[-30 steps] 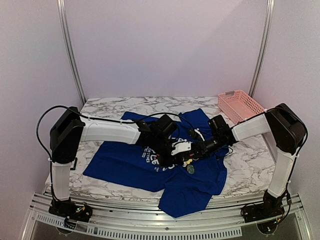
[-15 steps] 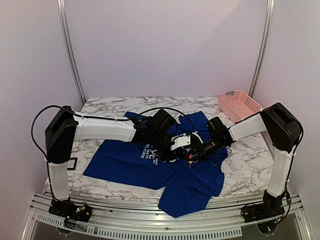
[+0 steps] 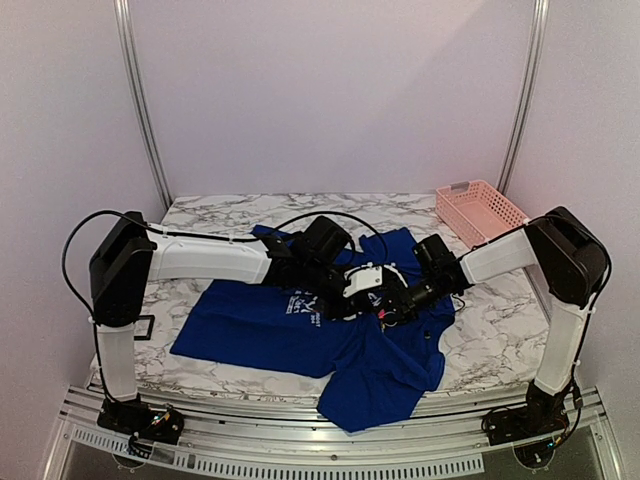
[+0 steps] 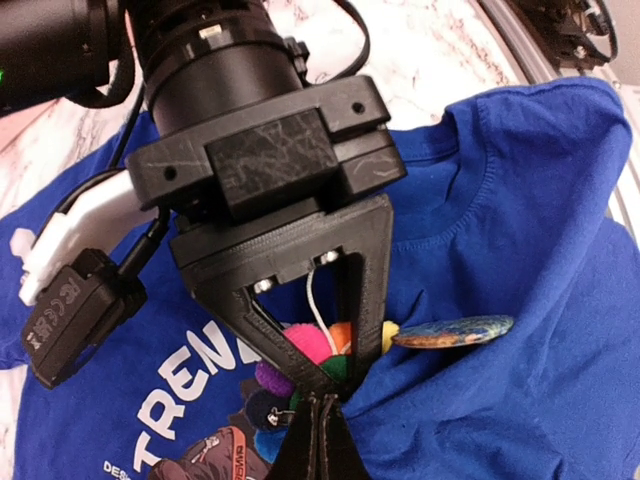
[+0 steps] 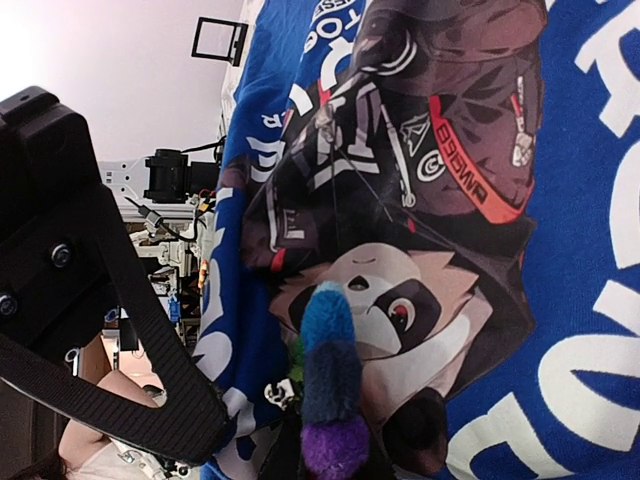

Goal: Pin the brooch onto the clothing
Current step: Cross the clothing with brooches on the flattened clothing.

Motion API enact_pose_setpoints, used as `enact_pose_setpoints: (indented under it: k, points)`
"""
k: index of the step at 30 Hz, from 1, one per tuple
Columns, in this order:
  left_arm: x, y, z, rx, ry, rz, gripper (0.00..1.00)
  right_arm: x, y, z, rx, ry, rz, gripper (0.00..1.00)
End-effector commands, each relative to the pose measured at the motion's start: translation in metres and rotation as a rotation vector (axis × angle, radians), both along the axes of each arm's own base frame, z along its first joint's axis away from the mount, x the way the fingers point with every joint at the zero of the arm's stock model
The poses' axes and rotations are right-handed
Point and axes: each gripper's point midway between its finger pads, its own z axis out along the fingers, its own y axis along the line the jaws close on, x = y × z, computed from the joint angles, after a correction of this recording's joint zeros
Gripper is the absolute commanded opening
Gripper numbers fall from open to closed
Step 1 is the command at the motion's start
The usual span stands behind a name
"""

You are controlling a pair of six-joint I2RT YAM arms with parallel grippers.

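Marble table (image 3: pixel 200 215): shirt (image 3: pixel 260 325) lying spread, lettering showing "TREN" (image 4: pixel 190 400). Left gripper (image 4: pixel 320 440) pinching a shirt fold, jaws closed. Right gripper (image 4: pixel 318 378) clamping brooch (image 4: pixel 325 345) over the print. Basket (image 3: pixel 482 210) sitting far right.

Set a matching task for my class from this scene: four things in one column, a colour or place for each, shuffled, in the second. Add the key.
1 brooch
2 T-shirt
3 basket
4 black frame

A pink, far right corner of the table
B royal blue, spread across the table
C at the right gripper's fingertips
D left edge of the table

Pairs: 1-C, 2-B, 3-A, 4-D
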Motion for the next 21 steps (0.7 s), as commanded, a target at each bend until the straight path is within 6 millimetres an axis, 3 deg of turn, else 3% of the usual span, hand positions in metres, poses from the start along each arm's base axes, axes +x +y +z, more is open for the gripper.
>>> enact_pose_setpoints:
  k: [1,9,14,16,19,21]
  points:
    - [0.009,0.003,-0.006,0.002,-0.006,0.028,0.00,-0.018,0.008,0.031,0.108,-0.027,0.081,0.00]
    - [-0.005,0.019,-0.031,0.063,0.045,0.023,0.00,-0.018,0.010,0.048,0.164,-0.056,0.098,0.00]
    - [-0.004,0.025,-0.034,0.082,0.036,0.034,0.00,-0.017,0.008,0.040,0.139,-0.038,0.085,0.00]
    - [0.000,0.024,-0.027,0.077,0.030,0.053,0.09,-0.016,0.006,0.033,0.128,-0.025,0.075,0.00]
    - [0.010,0.021,-0.004,0.052,0.025,0.072,0.33,-0.013,0.000,0.017,0.090,0.020,0.043,0.00]
    - [0.013,0.023,0.009,0.054,0.032,0.069,0.44,-0.012,-0.002,0.009,0.074,0.036,0.032,0.00]
